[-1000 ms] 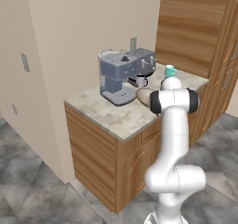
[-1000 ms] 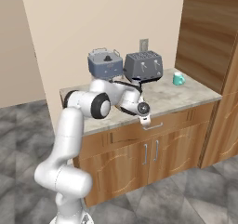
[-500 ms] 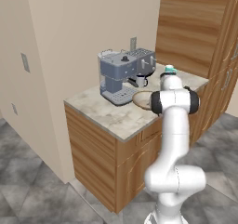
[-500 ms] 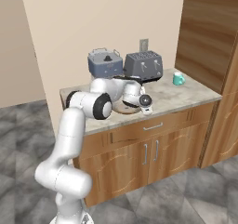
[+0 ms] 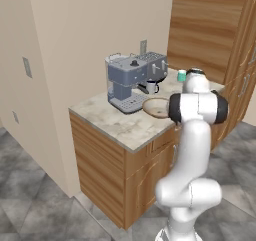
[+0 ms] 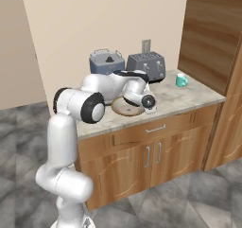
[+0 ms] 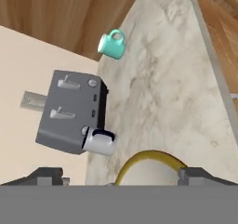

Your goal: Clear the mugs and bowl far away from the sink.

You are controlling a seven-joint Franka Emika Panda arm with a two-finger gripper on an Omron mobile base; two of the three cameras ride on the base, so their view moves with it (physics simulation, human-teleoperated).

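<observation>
- Gripper [image 7: 119, 175] spread wide, jaws released, nothing held between the tips.
- Finger tips [image 7: 45, 175] dark, standing far apart at either side of the hand view's bottom edge.
- Bowl [image 7: 148, 167] directly ahead of the jaws, nearer the right tip, brown rim showing, pale inside; not gripped, resting on countertop [image 7: 172, 93].
- In right base view, gripper [image 6: 150, 105] low over the counter, just beside the bowl [image 6: 126, 108] at its right edge.
- In left base view, bowl [image 5: 155, 107] on the counter in front of the coffee machine [image 5: 129, 81], partly hidden behind the arm's elbow.
- White mug [image 7: 98, 142] near the jaws, just beyond the left tip in hand view, white side facing camera, dark handle on top, touching or just beside the toaster [image 7: 69, 112].
- Same white mug [image 5: 151, 87] seen in left base view between coffee machine and toaster.
- Teal mug [image 7: 112, 44] well apart from the jaws, far ahead along the counter, past the toaster, handle pointing away.
- Teal mug [image 6: 181, 80] near the counter's far end beside the wooden cabinet [image 6: 212, 38]; also seen at [image 5: 182, 75].
- Toaster [image 6: 147, 66] and coffee machine [image 6: 106, 62] against the wall behind the gripper.
</observation>
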